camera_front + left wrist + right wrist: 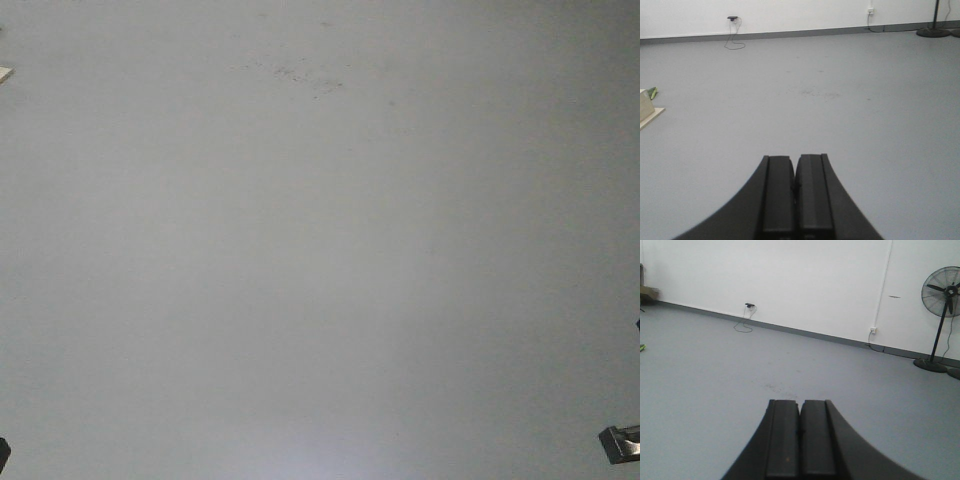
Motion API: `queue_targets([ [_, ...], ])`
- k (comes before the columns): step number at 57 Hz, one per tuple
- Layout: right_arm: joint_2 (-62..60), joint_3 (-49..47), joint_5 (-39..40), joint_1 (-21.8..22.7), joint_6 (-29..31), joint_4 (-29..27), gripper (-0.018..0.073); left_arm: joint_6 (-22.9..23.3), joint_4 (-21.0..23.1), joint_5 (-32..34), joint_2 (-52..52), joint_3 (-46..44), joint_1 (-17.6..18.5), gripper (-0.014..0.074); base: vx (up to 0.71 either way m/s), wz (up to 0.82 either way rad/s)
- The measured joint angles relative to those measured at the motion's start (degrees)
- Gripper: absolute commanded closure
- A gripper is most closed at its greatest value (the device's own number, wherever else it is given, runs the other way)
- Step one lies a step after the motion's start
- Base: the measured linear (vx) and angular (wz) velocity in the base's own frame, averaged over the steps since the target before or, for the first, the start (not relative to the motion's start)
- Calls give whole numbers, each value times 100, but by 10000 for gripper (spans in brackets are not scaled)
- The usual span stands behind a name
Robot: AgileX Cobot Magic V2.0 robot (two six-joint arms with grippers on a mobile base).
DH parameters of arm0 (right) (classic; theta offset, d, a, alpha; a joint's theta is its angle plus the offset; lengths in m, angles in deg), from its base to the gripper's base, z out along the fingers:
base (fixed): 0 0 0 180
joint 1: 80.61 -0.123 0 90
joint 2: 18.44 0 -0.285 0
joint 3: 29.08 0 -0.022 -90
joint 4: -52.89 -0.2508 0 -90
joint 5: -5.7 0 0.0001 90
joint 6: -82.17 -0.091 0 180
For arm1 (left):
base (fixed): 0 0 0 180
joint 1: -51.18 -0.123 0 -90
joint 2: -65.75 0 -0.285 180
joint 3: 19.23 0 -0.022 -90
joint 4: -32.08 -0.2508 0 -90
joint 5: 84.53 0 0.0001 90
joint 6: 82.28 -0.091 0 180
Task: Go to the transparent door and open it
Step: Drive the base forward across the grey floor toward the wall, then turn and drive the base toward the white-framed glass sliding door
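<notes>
Early going here: the transparent door is not in any view. The front camera shows only smooth pale-grey floor [320, 250], faintly scuffed at the far end. Both wrist views look across it to a plain white wall [790, 280], with a black pedestal fan [941, 295] far right. The left jaws are pressed together on nothing, and the right jaws are the same. By my reckoning, finding the door, driving up to it and opening it are all left to do.

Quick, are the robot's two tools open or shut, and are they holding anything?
Left tool: shut, holding nothing.
Right tool: shut, holding nothing.
</notes>
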Motion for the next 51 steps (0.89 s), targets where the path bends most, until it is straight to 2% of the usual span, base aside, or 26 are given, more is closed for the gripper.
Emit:
queue_targets([
  [51,0,0,0,0,0,0,568,0,0,0,0,0,0,603,44,12],
])
